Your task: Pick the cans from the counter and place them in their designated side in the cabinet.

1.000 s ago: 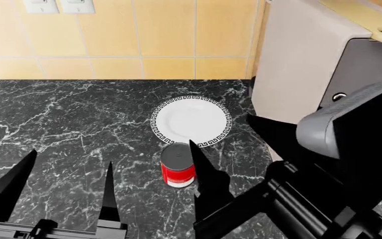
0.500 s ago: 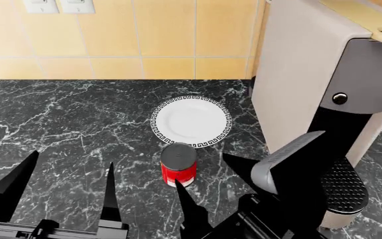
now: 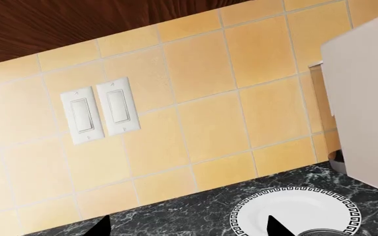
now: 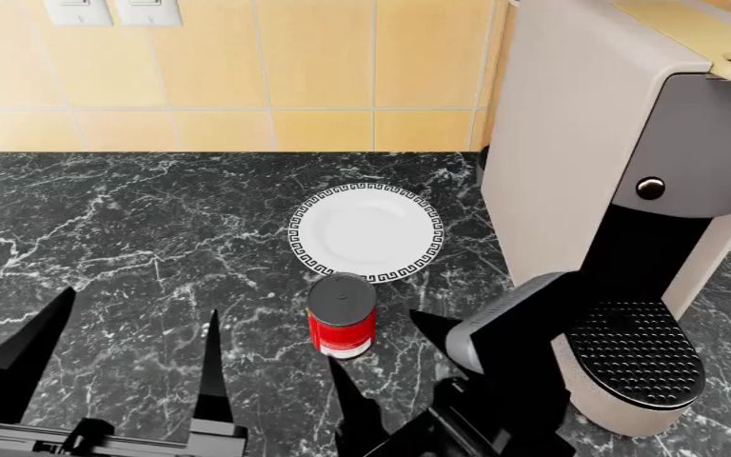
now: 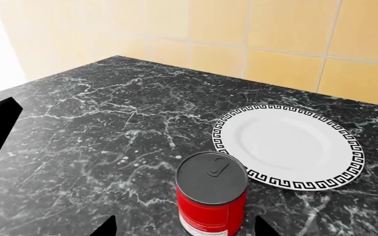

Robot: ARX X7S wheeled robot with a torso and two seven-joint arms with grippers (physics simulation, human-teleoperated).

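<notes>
One red can [image 4: 342, 322] with a white band and a grey top stands upright on the black marble counter [image 4: 137, 219], just in front of the white plate [image 4: 365, 233]. My right gripper [image 4: 383, 347] is open at the can's near right. In the right wrist view the can [image 5: 211, 198] stands centred just ahead of the right gripper [image 5: 185, 227], with nothing gripping it. My left gripper [image 4: 125, 357] is open and empty at the near left, low over the counter. In the left wrist view the left gripper [image 3: 189, 228] faces the tiled wall.
A tall beige coffee machine [image 4: 594, 133] with a black drip grille [image 4: 632, 354] stands on the right, close to my right arm. Two wall switches [image 3: 100, 110] sit on the tiles. A dark wooden panel [image 3: 77, 24] runs above them.
My right arm has dropped and drawn back toward the near edge, uncovering the coffee machine. Its open fingers now sit low beside the red can. The left gripper and the can have not moved.
</notes>
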